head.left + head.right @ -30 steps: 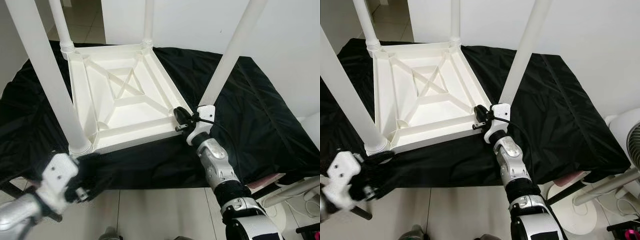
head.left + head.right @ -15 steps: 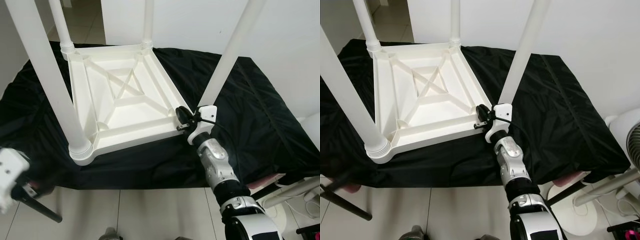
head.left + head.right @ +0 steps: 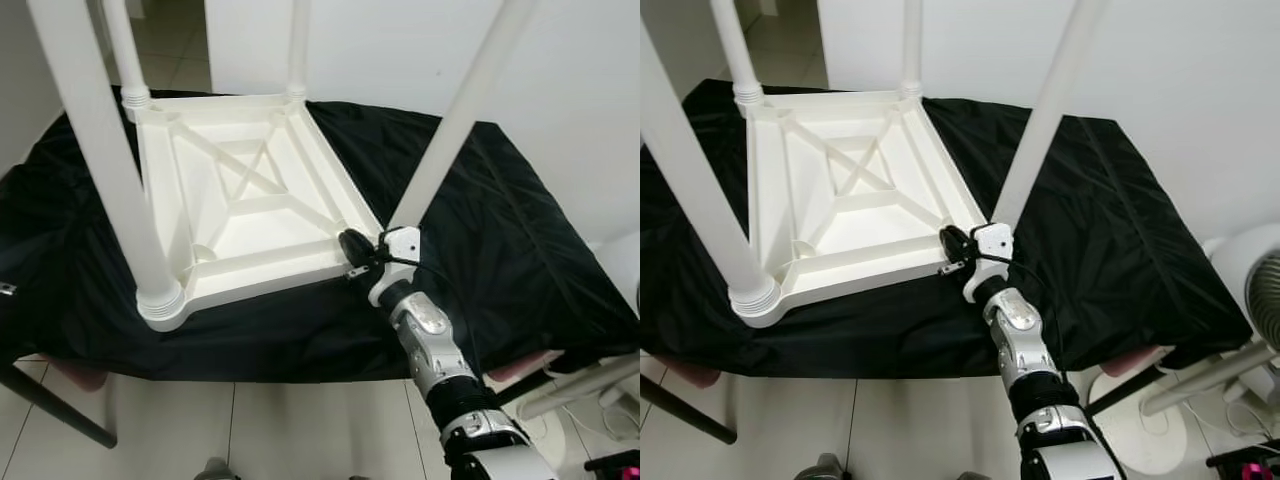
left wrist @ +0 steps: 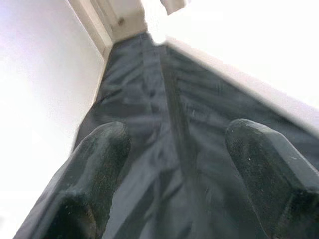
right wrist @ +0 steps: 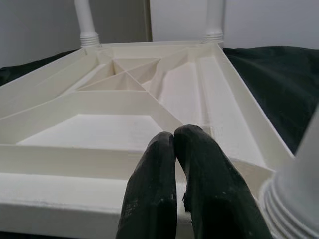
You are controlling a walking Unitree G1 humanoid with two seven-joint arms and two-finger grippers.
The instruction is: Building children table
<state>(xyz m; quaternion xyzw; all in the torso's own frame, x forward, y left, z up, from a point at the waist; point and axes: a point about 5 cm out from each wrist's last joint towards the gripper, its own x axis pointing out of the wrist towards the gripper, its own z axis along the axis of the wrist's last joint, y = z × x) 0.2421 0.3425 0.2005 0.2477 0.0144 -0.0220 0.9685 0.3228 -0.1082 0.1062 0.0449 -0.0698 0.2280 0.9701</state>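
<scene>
A white plastic children's table [image 3: 270, 272] lies upside down on a black cloth [image 3: 500, 230], its ribbed underside facing up. Four white legs stand up from its corners, the near left leg [image 3: 110, 170] and the near right leg [image 3: 450, 130] closest to me. My right gripper [image 3: 352, 245] is at the near right corner, beside that leg's base. Its fingers [image 5: 199, 164] are shut with nothing between them, tips over the near rim. In the left wrist view my left gripper [image 4: 174, 144] is open, with black cloth behind its fingers.
The cloth-covered surface ends just in front of me, with tiled floor [image 3: 250, 430] below. A dark rod [image 3: 50, 405] slants across the lower left. A white fan [image 3: 1250, 270] and its stand are at the right. A white wall runs behind.
My left arm, earlier at the lower left by the near left leg, has dropped out of the eye views. The right gripper has stayed at the near right corner.
</scene>
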